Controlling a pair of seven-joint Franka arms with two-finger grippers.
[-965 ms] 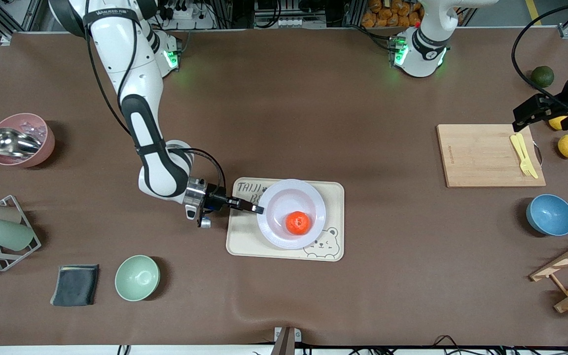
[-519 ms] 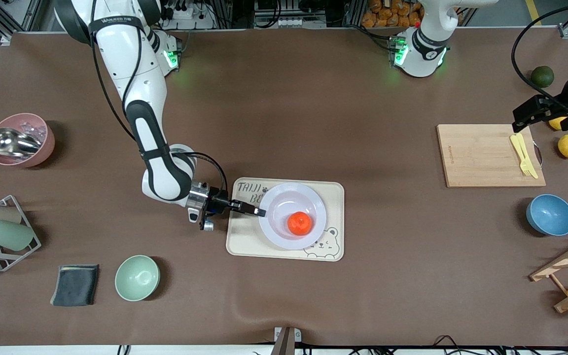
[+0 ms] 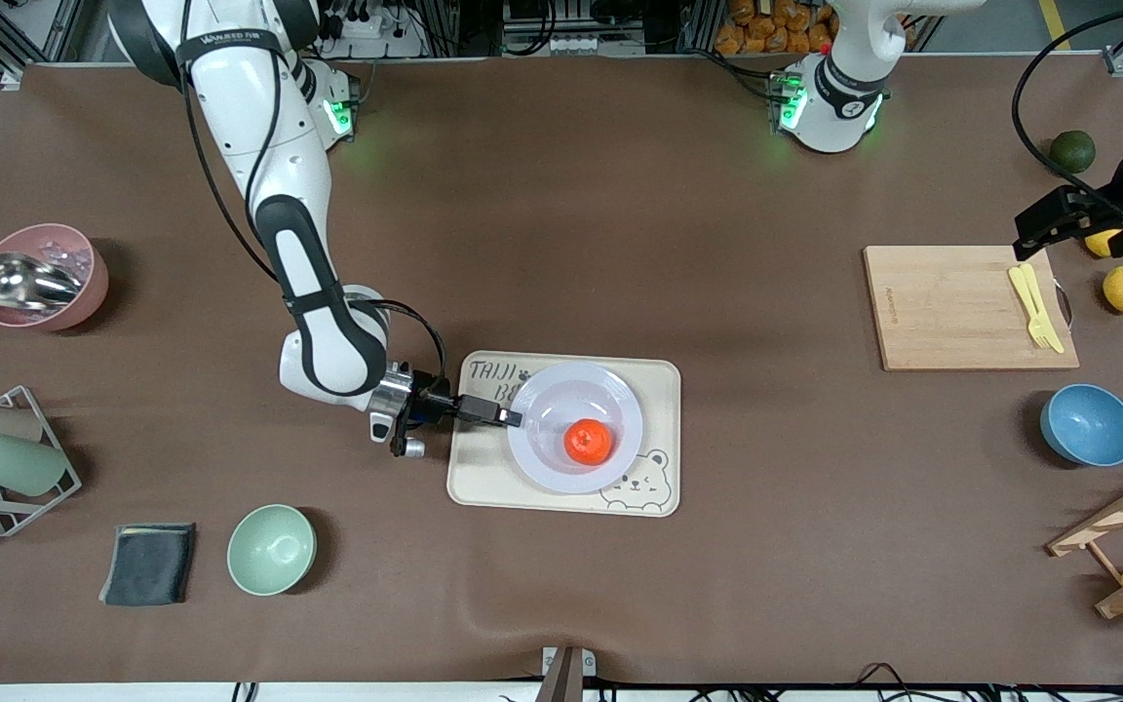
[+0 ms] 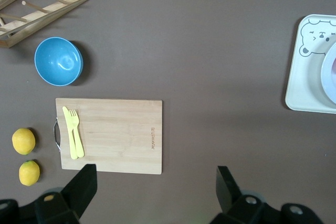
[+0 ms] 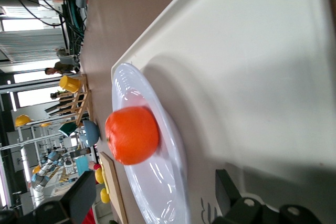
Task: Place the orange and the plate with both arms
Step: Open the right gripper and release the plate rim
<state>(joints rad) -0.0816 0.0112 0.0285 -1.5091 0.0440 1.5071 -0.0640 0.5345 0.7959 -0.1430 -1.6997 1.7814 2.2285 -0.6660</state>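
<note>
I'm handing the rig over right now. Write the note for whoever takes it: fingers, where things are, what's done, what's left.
Right gripper: fingers open, at the plate's rim toward the right arm's end of the table, nothing held.
Left gripper: open, empty, waiting over the cutting board's edge.
The orange sits in the plate, the plate on the bear tray.
Done: both appear placed.
Left: back the right arm away.

Broad brown-covered table [image 3: 561, 244]. Bears at frame centre a cream rectangular bear-print tray [image 3: 664, 439]. Carries, mid-height toward the left arm's end, a pale wooden cutting board [image 3: 951, 312], with a round blue bowl [image 3: 1088, 424] lower. Holds, low toward the right arm's end, a mint green bowl [image 3: 271, 549] beside a folded dark grey cloth [image 3: 149, 563], and higher up a pink bowl [image 3: 94, 283].
</note>
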